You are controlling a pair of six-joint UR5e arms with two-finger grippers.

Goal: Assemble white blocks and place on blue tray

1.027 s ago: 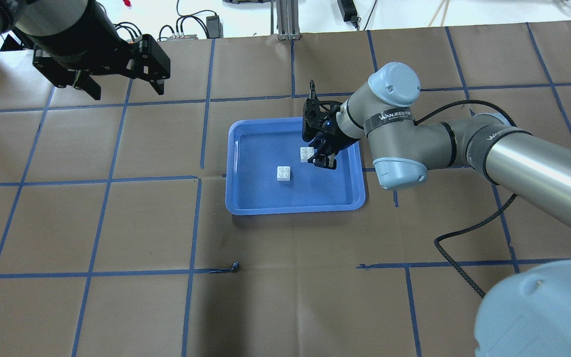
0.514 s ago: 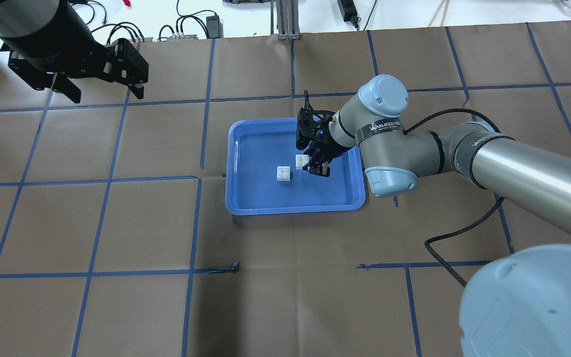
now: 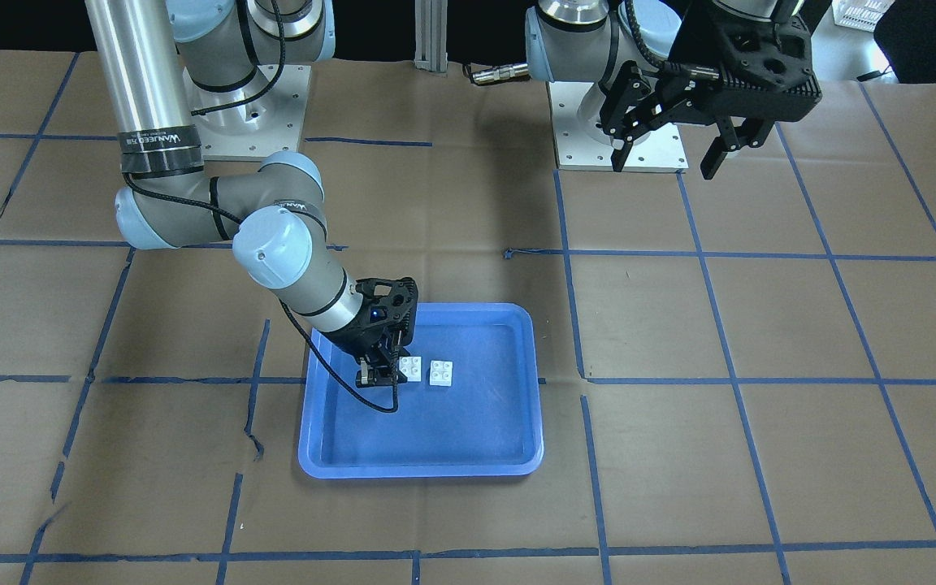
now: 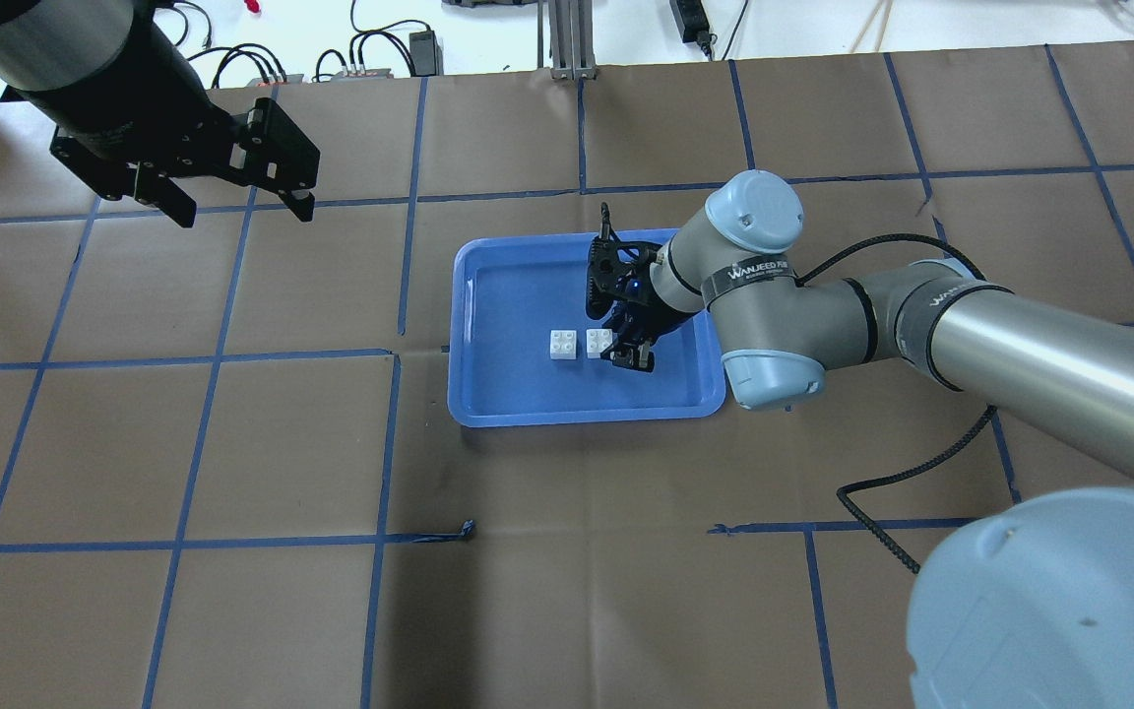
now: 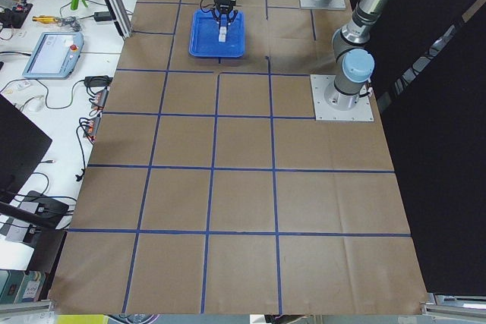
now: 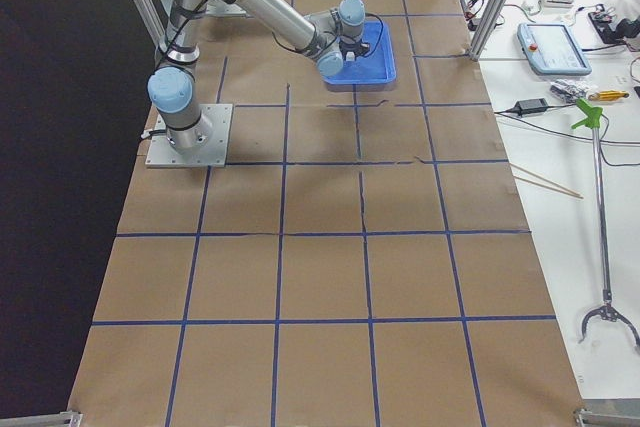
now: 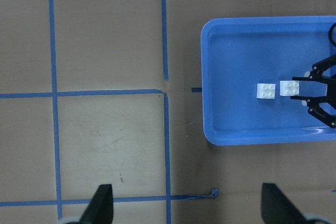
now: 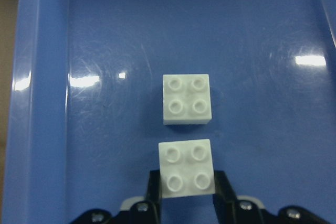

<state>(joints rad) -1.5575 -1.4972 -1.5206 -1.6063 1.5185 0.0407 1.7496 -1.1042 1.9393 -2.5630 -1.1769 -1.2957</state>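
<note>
The blue tray (image 4: 508,295) lies mid-table. One white block (image 4: 562,344) lies studs up on the tray floor. My right gripper (image 4: 616,350) is shut on the second white block (image 4: 598,344) and holds it studs up, low over the tray, right beside the first with a small gap. The right wrist view shows the fingers (image 8: 154,184) clamping the held block (image 8: 186,167) just short of the lying block (image 8: 186,98). I cannot tell whether the held block touches the floor. My left gripper (image 4: 242,209) is open and empty, high over the far left of the table.
The table is brown paper with a blue tape grid (image 4: 400,354). The tray's raised rim (image 3: 419,471) surrounds both blocks. The right arm's black cable (image 4: 882,483) loops over the table. The robot bases (image 3: 622,122) stand at the table's rear edge.
My right gripper has lowered its white block and shifted it a little, right beside the lying block. The left arm has shifted a little and stays open.
</note>
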